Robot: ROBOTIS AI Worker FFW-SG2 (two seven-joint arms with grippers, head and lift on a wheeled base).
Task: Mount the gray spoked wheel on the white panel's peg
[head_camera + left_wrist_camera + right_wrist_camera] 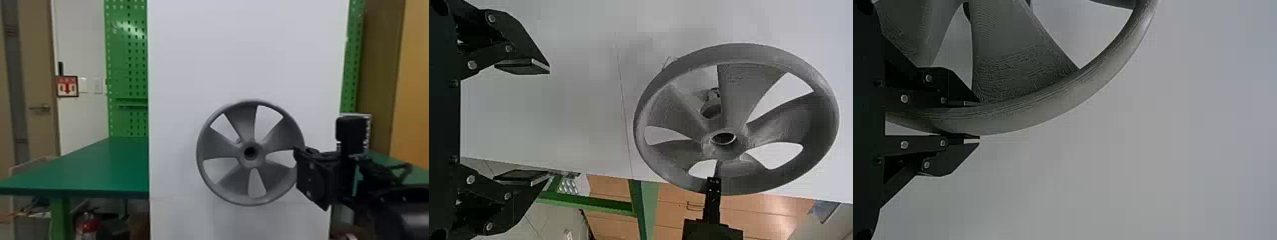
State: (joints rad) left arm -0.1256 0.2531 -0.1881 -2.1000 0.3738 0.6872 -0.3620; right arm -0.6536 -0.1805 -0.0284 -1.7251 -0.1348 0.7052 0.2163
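In the head view my right gripper (298,159) is at the right rim of the gray spoked wheel (245,119), which stands upright before the white panel (204,48). The right wrist view has the right gripper (975,120) shut on the rim of the wheel (1018,75), one finger on each side. In the left wrist view my left gripper (541,122) is open with nothing between its fingers, apart from the wheel (779,122). Behind the spokes there, a peg-like part (711,107) shows partly at the panel (569,110), offset from the hub hole.
A green table (95,166) extends left of the panel, with a green pegboard (127,63) behind it. More green tabletop (395,162) lies at the right behind the right arm. A fire extinguisher (87,225) stands below at the left.
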